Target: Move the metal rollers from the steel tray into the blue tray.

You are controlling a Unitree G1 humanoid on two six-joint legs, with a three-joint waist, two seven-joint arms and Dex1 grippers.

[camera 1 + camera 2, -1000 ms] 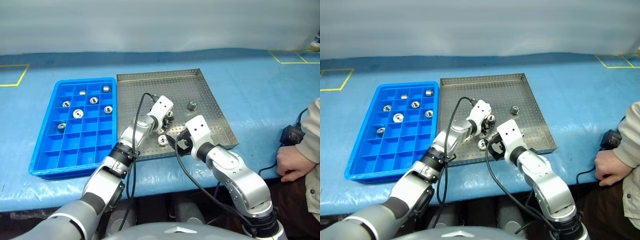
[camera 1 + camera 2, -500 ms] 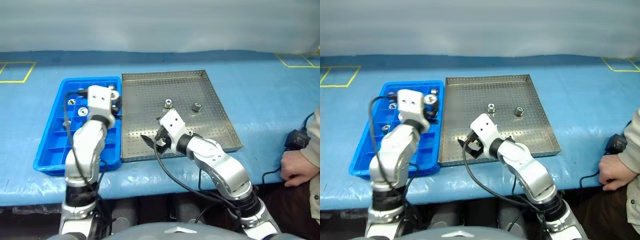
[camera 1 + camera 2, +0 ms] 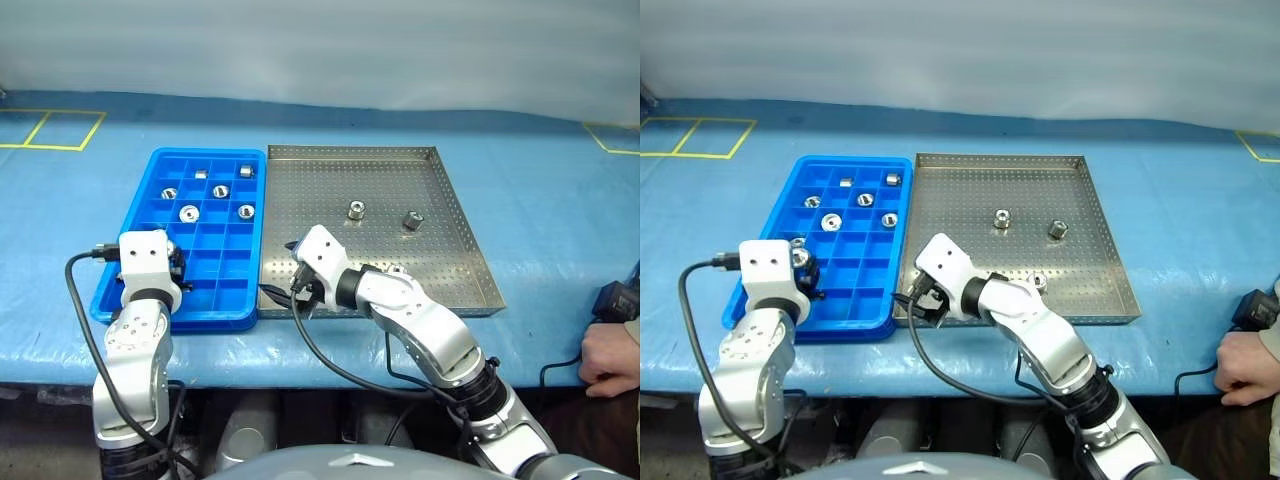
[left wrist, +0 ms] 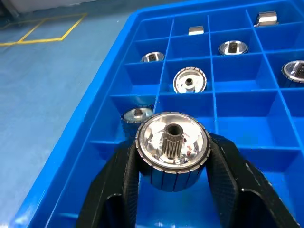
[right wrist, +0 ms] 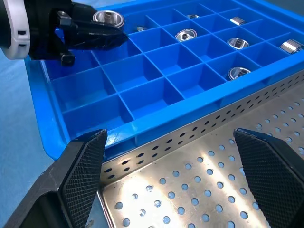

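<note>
L tool (image 5: 92, 31) holds roller (image 5: 108, 18) over blue tray (image 5: 142, 126).

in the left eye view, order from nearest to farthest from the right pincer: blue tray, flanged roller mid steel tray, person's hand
1. Blue tray, just left of the right pincer.
2. Flanged roller, farther back in the steel tray.
3. Person's hand, far right at the table edge.

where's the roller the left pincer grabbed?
The roller is clamped in the left pincer, over the blue tray's near-left compartments, beside a roller already lying in a cell.
</note>
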